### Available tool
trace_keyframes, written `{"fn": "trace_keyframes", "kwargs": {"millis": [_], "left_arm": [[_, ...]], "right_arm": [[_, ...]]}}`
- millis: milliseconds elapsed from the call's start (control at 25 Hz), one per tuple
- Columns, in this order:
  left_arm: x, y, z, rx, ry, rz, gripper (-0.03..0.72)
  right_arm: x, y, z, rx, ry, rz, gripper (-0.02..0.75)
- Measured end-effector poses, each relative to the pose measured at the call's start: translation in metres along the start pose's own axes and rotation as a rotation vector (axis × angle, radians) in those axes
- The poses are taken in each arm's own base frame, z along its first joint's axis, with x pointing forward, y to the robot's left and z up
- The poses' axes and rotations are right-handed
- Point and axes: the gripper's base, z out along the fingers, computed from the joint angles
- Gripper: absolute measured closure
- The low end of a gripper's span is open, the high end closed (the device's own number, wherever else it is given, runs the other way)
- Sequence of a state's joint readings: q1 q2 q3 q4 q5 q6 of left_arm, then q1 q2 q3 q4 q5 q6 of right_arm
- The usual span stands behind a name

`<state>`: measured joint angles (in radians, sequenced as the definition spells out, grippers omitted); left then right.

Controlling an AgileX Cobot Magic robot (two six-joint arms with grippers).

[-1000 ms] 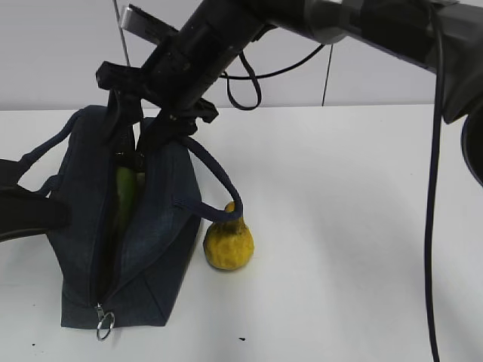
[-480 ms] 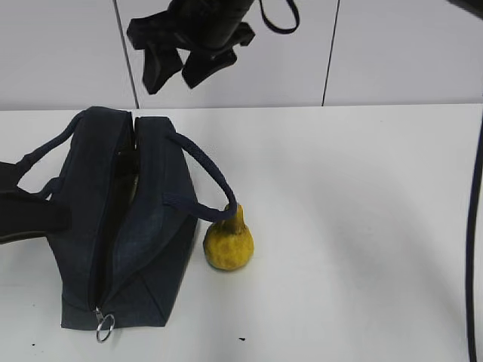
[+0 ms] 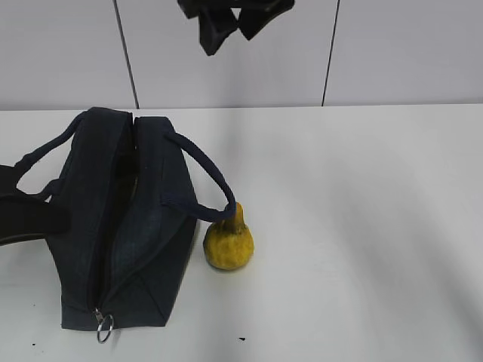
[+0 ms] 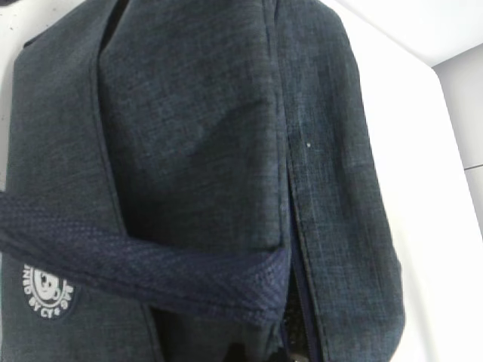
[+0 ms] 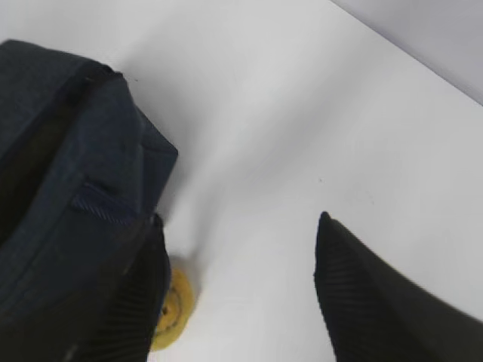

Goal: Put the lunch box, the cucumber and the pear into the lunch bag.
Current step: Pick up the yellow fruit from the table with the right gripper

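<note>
White table: my right end effector (image 3: 230, 26), jaws apart, has lifted away empty; mottled yellow pear (image 3: 229, 243) remains beside navy fabric lunch bag (image 3: 143, 249).

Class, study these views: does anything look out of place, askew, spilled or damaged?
Nothing spilled or damaged. Only the small yellow pear is out of place: it stands on the white table against the dark navy fabric lunch bag, under its loop handle, not inside.

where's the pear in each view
Exterior view: pear on the table, low and left of centre, against the lunch bag's right side.
Left wrist view: not in it; only bag fabric.
Right wrist view: bottom edge, left of centre, partly hidden.
Shared landmark: the lunch bag.
</note>
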<state>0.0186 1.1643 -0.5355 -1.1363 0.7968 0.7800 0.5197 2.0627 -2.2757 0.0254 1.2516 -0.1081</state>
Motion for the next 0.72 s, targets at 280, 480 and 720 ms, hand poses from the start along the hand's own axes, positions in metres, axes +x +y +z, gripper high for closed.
{"fn": "trace_keyframes", "kwargs": {"millis": [280, 480, 720], "left_arm": [[0.0, 0.0, 0.0, -0.001, 0.001, 0.001, 0.702], [0.0, 0.0, 0.0, -0.001, 0.001, 0.002, 0.702], [0.0, 0.0, 0.0, -0.001, 0.003, 0.004, 0.702]], "right_arm": [[0.034, -0.004, -0.014, 0.069, 0.115, -0.024, 0.259], [0.063, -0.002, -0.007, 0.072, 0.225, -0.033, 0.26], [0.099, 0.007, 0.024, -0.019, 0.379, -0.023, 0.261]]}}
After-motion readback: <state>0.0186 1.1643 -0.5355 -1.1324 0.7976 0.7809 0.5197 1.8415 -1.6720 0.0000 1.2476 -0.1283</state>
